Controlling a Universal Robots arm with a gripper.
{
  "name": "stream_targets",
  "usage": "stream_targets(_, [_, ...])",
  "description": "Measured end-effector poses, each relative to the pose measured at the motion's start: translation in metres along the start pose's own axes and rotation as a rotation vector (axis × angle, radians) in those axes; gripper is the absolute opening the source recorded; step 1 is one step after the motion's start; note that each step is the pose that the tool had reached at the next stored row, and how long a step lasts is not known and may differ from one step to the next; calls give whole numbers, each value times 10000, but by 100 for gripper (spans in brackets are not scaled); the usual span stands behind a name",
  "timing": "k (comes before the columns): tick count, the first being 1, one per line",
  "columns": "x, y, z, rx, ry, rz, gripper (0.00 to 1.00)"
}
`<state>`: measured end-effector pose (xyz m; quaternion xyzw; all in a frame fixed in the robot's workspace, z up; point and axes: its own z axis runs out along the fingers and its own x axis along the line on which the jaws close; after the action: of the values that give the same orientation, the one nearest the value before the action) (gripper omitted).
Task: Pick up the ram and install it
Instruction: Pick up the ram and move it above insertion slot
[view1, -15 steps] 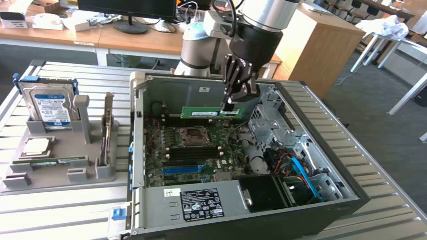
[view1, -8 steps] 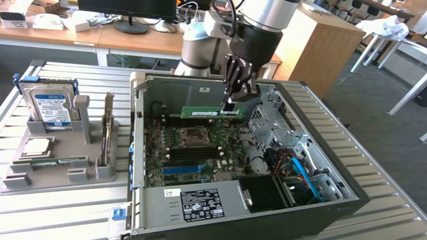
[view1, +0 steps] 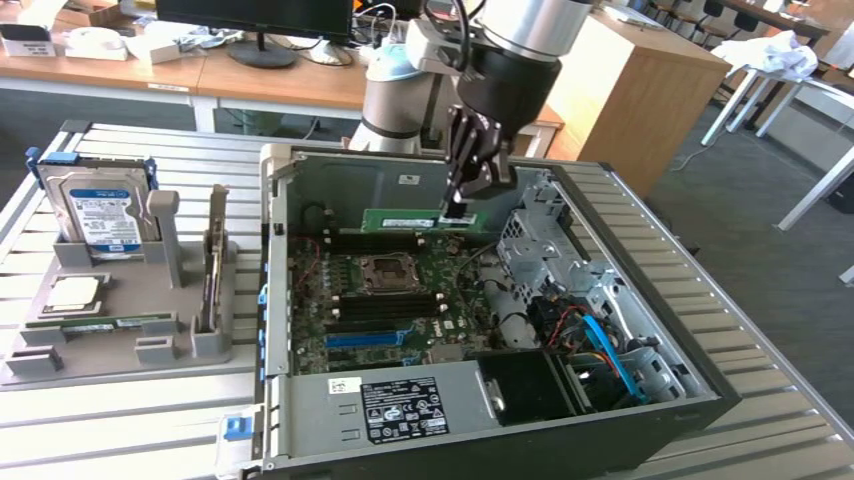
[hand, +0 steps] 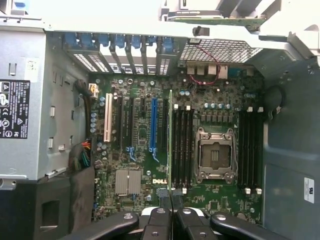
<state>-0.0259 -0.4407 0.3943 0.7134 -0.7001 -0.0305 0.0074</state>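
Black jaws of the gripper (view1: 457, 212) are nipped together on the ram (view1: 407, 220), pinching it by the end toward the exterior view's right. The rest of the green stick juts free toward the exterior view's left. It hangs high over the open case (view1: 694, 395), about midway across it, above the motherboard (view1: 400, 330) and apart from it. By my reading it is not yet in any slot.

Its long axis runs level, parallel with the black memory slots (view1: 387, 243) beneath. It stands on edge, thin edge down toward the board. In the wrist view the ram (hand: 170, 140) is a thin green line running straight out from the gripper (hand: 170, 202). It lies along the bank of memory slots (hand: 183, 145) just beside the processor socket (hand: 215, 152); which slot it is over I cannot tell.

The pick-up looks done, and the step in hand is the install, with the stick carried over the board. Seating it would call for the edge to sit squarely over one slot, parallel end to end, with the notch matched and the end latches open. I cannot confirm any of that here.

Out on the table (view1: 120, 440), a second stick (view1: 114, 323) lies in the grey holder (view1: 134, 355) beside the case.
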Motion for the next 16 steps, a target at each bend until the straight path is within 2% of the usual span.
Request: stream_targets(16, [-205, -4, 16, 5, -78, 9, 11])
